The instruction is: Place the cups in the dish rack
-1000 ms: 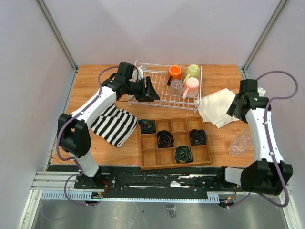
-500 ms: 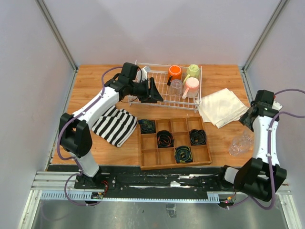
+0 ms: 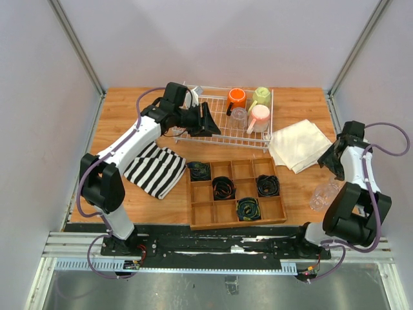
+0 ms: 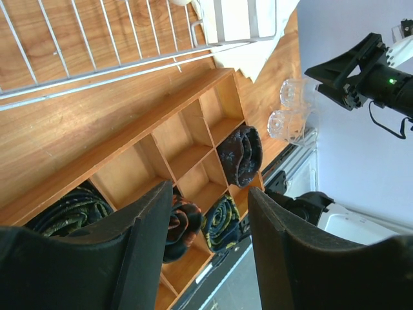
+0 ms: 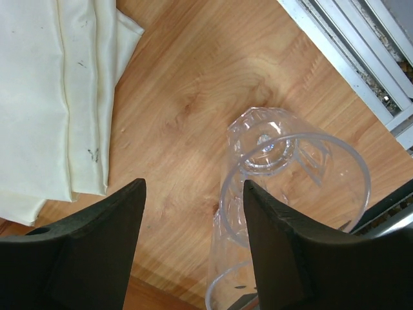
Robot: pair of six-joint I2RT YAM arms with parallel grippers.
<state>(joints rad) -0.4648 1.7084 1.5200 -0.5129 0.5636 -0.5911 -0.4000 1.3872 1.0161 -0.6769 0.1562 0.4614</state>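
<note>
Top external view: a wooden table with the white wire dish rack point(image 3: 222, 134) at its far middle. Standing in the rack's right half are an orange mug point(image 3: 236, 98), a pale yellow-green mug point(image 3: 261, 96), a white-pink mug point(image 3: 260, 116) and one clear tumbler point(image 3: 239, 118). The left gripper point(image 3: 208, 121) hangs over the rack's left part; its wrist view shows the fingers spread wide and holding nothing, with the wooden tray point(image 3: 201, 192) of rolled-up dark cloths below. Two more clear tumblers point(image 3: 324, 192) sit close together near the table's right front edge, beside a folded cream cloth point(image 3: 298, 145). The right gripper point(image 5: 193, 194) hovers above them, fingers wide apart and empty, one tumbler's near rim point(image 5: 297, 174) edge lying inside the gap, with the right finger over its mouth. These two cups look to be what remains to load. The likely trouble is at the pick: the tumblers are smooth and transparent and so near each other that a descending finger could strike one, knock it into its neighbour or roll it off the nearby edge. A loose pinch could also let the cup slip. On the way to the rack, the left arm parked there may block the path.
</note>
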